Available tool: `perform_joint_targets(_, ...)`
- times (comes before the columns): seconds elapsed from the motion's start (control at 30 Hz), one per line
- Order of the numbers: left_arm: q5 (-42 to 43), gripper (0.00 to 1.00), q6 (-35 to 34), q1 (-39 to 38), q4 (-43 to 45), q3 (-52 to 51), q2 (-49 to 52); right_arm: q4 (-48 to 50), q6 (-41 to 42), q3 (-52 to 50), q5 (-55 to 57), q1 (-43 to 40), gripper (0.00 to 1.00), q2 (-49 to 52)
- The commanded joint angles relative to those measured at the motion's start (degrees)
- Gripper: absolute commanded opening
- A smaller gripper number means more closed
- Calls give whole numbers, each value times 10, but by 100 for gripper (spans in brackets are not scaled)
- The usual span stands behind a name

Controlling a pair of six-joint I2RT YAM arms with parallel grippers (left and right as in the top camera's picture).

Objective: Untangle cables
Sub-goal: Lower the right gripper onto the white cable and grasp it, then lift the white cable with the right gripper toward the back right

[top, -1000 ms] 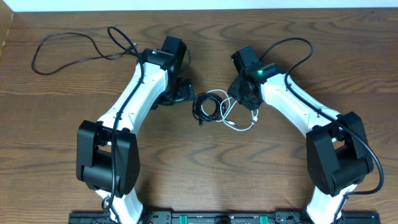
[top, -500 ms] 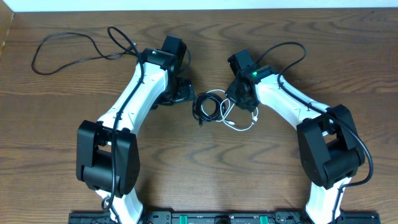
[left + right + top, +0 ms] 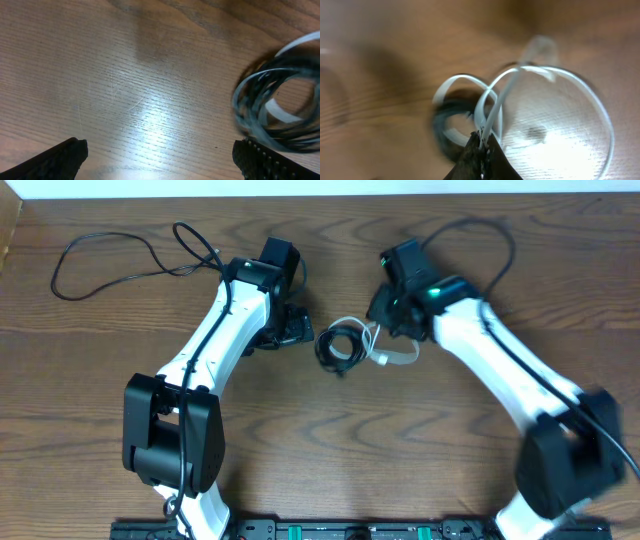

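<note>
A coiled black cable point(image 3: 340, 347) lies in the middle of the table with a white cable point(image 3: 397, 352) threaded through it. My right gripper point(image 3: 482, 149) is shut on a strand of the white cable point(image 3: 512, 85), which loops out in front of it. The black coil point(image 3: 442, 131) hangs blurred behind that loop. My left gripper point(image 3: 160, 165) stands open and low over bare wood, and the black coil point(image 3: 272, 107) sits just past its right finger point(image 3: 260, 160), apart from it. A second long black cable point(image 3: 110, 265) lies spread out at the far left.
The left arm point(image 3: 215, 340) stretches from the front edge to the table's middle. The right arm point(image 3: 500, 370) is blurred with motion. Thick black arm wires point(image 3: 480, 240) arc behind the right wrist. A wall edge runs along the back.
My right gripper has shut on the white cable and drawn up and back. The white cable and the black coil shifted slightly right with it. The left arm has not moved.
</note>
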Motion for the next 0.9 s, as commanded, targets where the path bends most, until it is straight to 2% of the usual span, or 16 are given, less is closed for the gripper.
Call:
perform_joint_targets(0.0,-7,98,-9,0,-3,-2,1,2,-99,41,7,-2,1,-89)
perform_joint_targets(0.1,-7,98,-9,0,-3,-2,1,7,-129,59,6,-2,1,-158)
perform_joint_targets(0.3,-7,98,-9,0,-3,-2,1,29,-128,62,6,2,1,-257)
perform_joint_targets(0.63,-7,98,-9,0,-3,-2,1,41,-128,62,16,2,1,-300)
perform_joint_targets(0.7,-7,98,-9,0,-3,-2,1,12,-119,62,63,3,1,-294)
perform_joint_targets(0.8,-7,98,-9,0,-3,-2,1,-79,-18,62,236,3,2,-275)
perform_joint_targets(0.87,-7,98,-9,0,-3,-2,1,-114,22,62,282,3,1,-259)
